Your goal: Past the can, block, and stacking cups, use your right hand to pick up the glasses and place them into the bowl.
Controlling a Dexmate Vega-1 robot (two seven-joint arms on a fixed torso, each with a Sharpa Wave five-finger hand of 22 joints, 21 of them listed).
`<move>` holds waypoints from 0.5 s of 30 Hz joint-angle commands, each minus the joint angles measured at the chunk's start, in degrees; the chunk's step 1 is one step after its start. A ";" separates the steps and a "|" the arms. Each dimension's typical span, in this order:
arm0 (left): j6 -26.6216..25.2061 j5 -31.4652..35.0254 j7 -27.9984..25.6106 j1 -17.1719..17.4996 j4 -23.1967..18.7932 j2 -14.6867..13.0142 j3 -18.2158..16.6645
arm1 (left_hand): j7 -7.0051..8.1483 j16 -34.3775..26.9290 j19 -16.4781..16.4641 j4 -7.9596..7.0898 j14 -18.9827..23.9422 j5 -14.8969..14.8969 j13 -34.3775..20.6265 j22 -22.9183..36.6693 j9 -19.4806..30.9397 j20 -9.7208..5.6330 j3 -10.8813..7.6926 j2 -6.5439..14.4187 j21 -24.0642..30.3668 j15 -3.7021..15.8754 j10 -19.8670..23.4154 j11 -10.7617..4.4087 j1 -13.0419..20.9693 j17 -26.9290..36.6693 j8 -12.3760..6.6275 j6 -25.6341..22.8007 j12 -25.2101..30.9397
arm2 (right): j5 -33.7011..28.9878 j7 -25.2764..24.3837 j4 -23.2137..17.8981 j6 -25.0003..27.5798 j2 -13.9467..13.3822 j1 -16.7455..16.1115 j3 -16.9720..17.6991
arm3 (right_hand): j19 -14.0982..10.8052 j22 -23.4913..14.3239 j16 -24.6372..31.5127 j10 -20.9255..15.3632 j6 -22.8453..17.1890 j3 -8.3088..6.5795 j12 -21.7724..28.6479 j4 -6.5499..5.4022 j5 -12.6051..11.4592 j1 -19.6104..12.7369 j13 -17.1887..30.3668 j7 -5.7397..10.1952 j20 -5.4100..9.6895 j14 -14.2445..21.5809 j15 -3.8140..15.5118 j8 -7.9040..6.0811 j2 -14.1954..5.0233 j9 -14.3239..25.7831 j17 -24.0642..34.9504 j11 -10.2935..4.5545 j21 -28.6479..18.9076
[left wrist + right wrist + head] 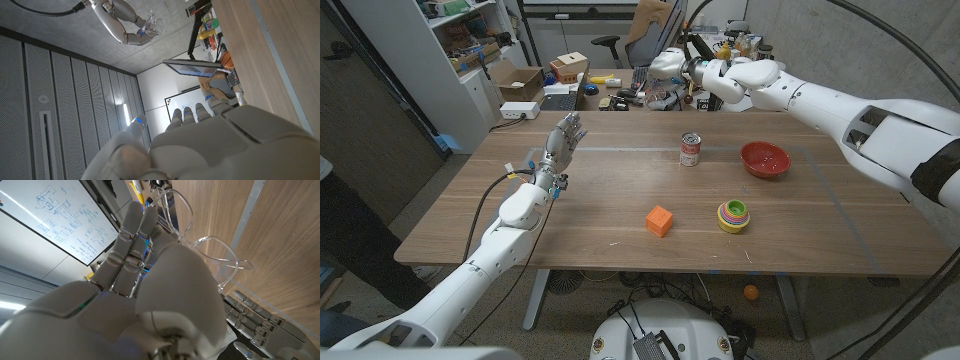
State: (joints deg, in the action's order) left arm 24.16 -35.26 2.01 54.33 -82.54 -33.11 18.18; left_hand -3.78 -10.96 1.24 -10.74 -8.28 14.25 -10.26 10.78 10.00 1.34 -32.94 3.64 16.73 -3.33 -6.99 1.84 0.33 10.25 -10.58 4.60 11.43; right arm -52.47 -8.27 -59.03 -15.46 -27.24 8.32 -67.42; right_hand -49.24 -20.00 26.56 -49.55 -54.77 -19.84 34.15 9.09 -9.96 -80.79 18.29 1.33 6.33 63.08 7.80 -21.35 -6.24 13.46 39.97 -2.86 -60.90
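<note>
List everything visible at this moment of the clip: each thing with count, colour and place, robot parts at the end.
Glasses: one pair, clear, held in the right hand above the table's far edge.
Bowl: one, red, far right part of the table.
Can: one, red and white, upright, left of the bowl.
Block: one, orange, near middle of the table.
Stacking cups: one nested set, multicoloured, right of the block.
Table: one, wooden.
Left hand: one, grey, raised over the table's left part, fingers apart.
Right hand: one, white, gripping the glasses.
</note>
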 commanded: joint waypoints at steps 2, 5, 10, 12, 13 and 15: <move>-0.53 0.61 -0.29 -0.03 -1.27 -0.19 0.40 | -0.14 0.27 -0.32 -0.02 -0.08 0.45 -0.23 0.15 0.09 0.02 0.28 6.56 -0.05 -0.06 0.16 0.22 0.25 0.10 0.09 -0.33 -0.12 | -2.13 3.93 -7.23 5.68 -5.87 -4.08 5.51 | 1.02 0.33 -0.55 -1.02 -0.21 0.04 0.14 -0.46 -0.08 0.18 2.86 0.52 6.02 3.92 5.22 0.29 -0.61 0.41 0.47 0.00 -0.48; -0.64 0.68 -0.29 -0.08 -1.47 -0.13 0.55 | -0.13 0.28 -0.36 -0.02 -0.09 0.45 -0.23 0.15 0.09 -0.03 0.28 6.56 -0.06 -0.02 0.22 0.26 0.25 0.10 0.09 -0.32 -0.09 | -3.36 4.69 -9.68 6.73 -7.66 -5.15 6.45 | 1.60 0.63 -0.96 -0.73 -0.33 0.09 0.11 -0.49 -0.03 0.25 3.16 0.67 6.00 3.49 5.24 0.21 -0.52 0.57 0.55 -0.16 -0.59; -0.95 0.87 -0.39 -0.13 -1.86 -0.07 0.83 | -0.13 0.28 -0.39 -0.02 -0.10 0.46 -0.23 0.15 0.09 -0.06 0.29 6.55 -0.09 -0.03 0.20 0.16 0.24 0.10 0.08 -0.35 -0.11 | -4.72 5.20 -12.28 6.75 -10.14 -6.60 8.06 | 2.95 1.28 -1.90 0.04 -0.43 0.10 -0.12 -0.45 -0.15 0.10 3.70 1.05 6.02 2.54 5.31 0.01 -0.52 1.08 0.73 -0.81 -0.92; -1.07 1.02 -0.50 -0.16 -2.08 -0.08 0.92 | -0.10 0.28 -0.40 -0.02 -0.09 0.46 -0.23 0.15 0.09 -0.03 0.30 6.55 -0.10 -0.03 0.18 0.16 0.24 0.10 0.08 -0.36 -0.11 | -5.40 4.76 -13.28 5.97 -11.24 -7.14 8.55 | 3.35 1.49 -2.18 0.29 -0.54 0.10 -0.27 -0.46 -0.20 0.02 3.81 1.13 6.00 2.28 5.33 -0.04 -0.57 1.16 0.82 -1.21 -1.12; -1.12 1.11 -0.58 -0.19 -2.17 -0.06 0.97 | -0.09 0.28 -0.37 -0.03 -0.09 0.46 -0.23 0.15 0.09 -0.01 0.30 6.54 -0.11 -0.04 0.18 0.18 0.24 0.10 0.10 -0.32 -0.11 | -5.64 4.40 -13.69 5.42 -11.75 -7.43 8.82 | 3.45 1.56 -2.26 0.26 -0.59 0.10 -0.30 -0.47 -0.22 -0.01 3.80 1.11 5.99 2.23 5.34 -0.05 -0.60 1.16 0.86 -1.37 -1.20; -1.22 1.29 -0.65 -0.30 -2.29 -0.01 1.11 | -0.12 0.28 -0.40 -0.03 -0.08 0.46 -0.23 0.15 0.09 -0.03 0.31 6.54 -0.12 -0.01 0.18 0.19 0.23 0.11 0.09 -0.34 -0.11 | -6.49 3.48 -14.73 4.53 -12.86 -8.10 9.31 | 3.61 1.69 -2.40 0.24 -0.65 0.11 -0.34 -0.47 -0.24 -0.07 3.85 1.21 5.98 2.13 5.36 -0.11 -0.63 1.27 0.94 -1.55 -1.38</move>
State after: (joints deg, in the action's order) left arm 23.60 -34.65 1.81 54.27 -83.91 -33.19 18.74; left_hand -3.78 -10.96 1.24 -10.74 -8.28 14.25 -10.26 10.78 10.00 1.34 -32.94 3.64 16.74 -3.33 -6.99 1.84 0.33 10.24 -10.58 4.60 11.43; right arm -55.65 -4.33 -67.77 -10.09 -34.43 3.60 -61.52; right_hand -45.98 -18.33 24.34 -48.92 -55.19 -19.59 33.90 8.85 -9.94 -80.60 18.29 2.20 5.32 62.78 8.56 -21.34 -6.41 14.52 40.73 -3.51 -61.90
